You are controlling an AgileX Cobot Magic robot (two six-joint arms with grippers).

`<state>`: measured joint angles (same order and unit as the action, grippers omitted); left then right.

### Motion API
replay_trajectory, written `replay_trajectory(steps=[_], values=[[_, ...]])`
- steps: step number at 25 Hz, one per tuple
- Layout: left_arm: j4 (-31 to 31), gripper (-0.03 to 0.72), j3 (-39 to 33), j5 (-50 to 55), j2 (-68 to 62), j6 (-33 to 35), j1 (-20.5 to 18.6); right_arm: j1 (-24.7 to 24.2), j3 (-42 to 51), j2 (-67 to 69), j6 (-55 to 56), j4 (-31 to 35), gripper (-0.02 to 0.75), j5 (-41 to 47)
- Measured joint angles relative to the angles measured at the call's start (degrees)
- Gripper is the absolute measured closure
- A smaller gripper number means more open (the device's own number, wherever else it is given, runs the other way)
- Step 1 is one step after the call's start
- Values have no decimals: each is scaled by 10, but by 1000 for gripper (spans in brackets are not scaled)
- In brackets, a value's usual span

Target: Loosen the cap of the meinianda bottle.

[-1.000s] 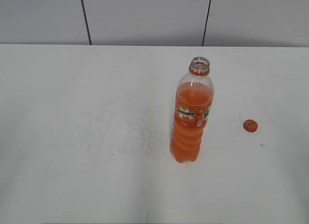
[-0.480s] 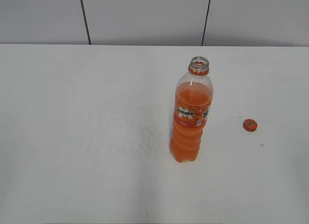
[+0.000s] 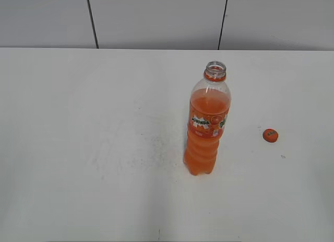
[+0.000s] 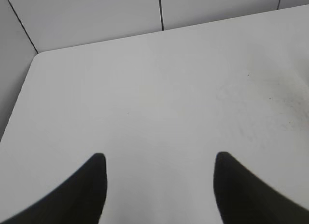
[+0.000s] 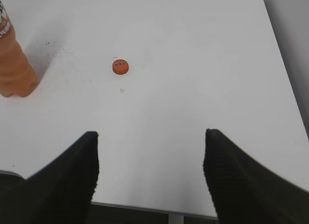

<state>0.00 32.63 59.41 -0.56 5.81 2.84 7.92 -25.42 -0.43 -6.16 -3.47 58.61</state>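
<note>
The meinianda bottle [image 3: 207, 127] stands upright on the white table [image 3: 78, 148], right of centre, its neck open with no cap on it. Its lower body shows at the left edge of the right wrist view [image 5: 12, 64]. The orange cap [image 3: 270, 135] lies flat on the table to the bottle's right, apart from it, and also shows in the right wrist view [image 5: 120, 66]. My right gripper [image 5: 150, 137] is open and empty over the table's near edge, well back from the cap. My left gripper [image 4: 159, 159] is open and empty over bare table. Neither gripper shows in the exterior view.
A grey panelled wall [image 3: 156, 17] runs behind the table. The table's near edge [image 5: 145, 207] lies under the right gripper, and its right edge [image 5: 285, 64] shows too. The table's far left corner [image 4: 38, 55] is ahead of the left gripper.
</note>
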Motion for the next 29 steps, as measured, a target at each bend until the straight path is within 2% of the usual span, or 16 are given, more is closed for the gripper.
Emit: replay_trajectory(steps=[4,10,29], values=[[0,254,0,0,0,0,0,-3,0,0,0,0,226,0],[0,254,0,0,0,0,-1,-49,0,0,0,0,226,-1],[0,254,0,0,0,0,-1,-51,0,0,0,0,226,-1]])
